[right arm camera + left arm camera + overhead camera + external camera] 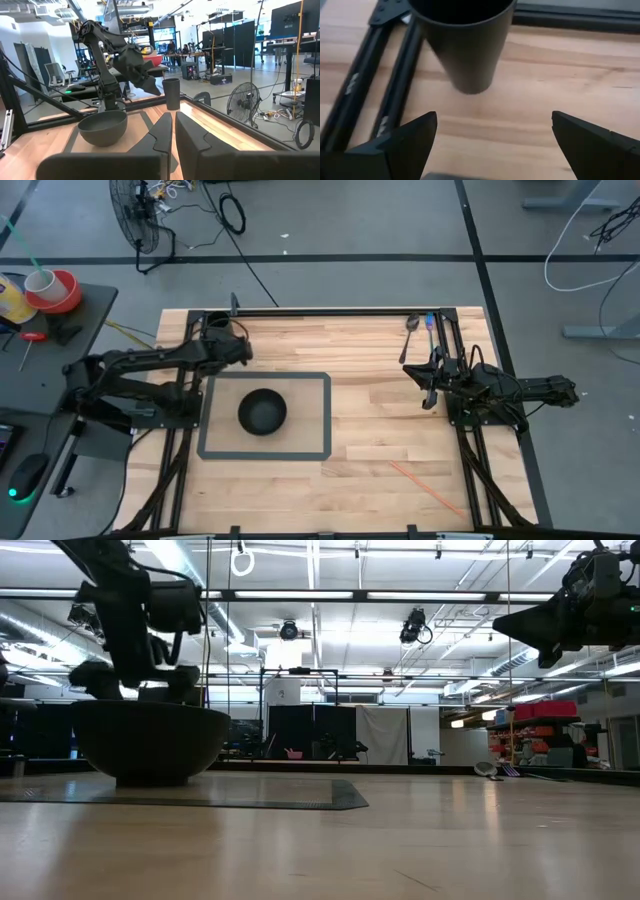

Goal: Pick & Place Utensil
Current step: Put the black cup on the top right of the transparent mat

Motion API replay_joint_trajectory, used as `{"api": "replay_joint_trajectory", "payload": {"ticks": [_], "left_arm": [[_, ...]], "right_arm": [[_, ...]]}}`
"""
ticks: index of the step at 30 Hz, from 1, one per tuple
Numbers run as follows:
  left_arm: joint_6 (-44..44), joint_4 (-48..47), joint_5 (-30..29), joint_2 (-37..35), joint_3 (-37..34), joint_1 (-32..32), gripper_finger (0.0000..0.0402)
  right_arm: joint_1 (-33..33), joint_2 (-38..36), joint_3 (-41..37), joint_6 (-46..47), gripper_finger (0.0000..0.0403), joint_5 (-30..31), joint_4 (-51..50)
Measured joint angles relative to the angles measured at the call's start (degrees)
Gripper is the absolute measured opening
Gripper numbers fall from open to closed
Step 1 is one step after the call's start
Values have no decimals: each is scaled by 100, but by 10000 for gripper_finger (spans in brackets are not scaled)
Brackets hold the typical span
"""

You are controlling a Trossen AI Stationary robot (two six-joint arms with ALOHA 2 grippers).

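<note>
A metal spoon (pixel 411 323) and a blue-handled utensil (pixel 430 326) lie flat on the table near its far right corner; in the low view they show small, as the utensils (pixel 492 769). A dark bowl (pixel 262 411) stands on a grey-edged mat (pixel 322 420). A black cup (pixel 215 323) stands upright near the far left corner. My left gripper (pixel 492 135) hovers open just before the cup (pixel 470 45), touching nothing. My right gripper (pixel 174 131) is shut and empty, raised above the table's right side (pixel 415 370), on the near side of the utensils.
Black frame rails (pixel 460 360) run along the table's left, right and far edges. A thin orange stick (pixel 425 485) lies near the near right corner. Bare wood lies between the mat and the right arm. A fan (pixel 135 220) and cables stand on the floor beyond.
</note>
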Motion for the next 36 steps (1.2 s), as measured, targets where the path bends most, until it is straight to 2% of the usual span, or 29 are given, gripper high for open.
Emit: {"api": "replay_joint_trajectory", "payload": {"ticks": [3, 8, 19, 26, 36], "left_arm": [[162, 556, -201, 0, -135, 174, 399], [145, 591, -516, 11, -152, 506, 399], [576, 1368, -716, 27, -152, 876, 399], [447, 1589, -724, 531, -150, 1084, 399], [428, 2034, -1061, 1045, -150, 1476, 399]], "right_arm": [[2, 1, 0, 0, 27, -4, 0], [0, -1, 0, 0, 27, -2, -1], [0, 0, -1, 0, 27, -2, 0], [-1, 1, 0, 0, 27, -2, 0], [-1, 0, 0, 0, 27, -2, 0]]}}
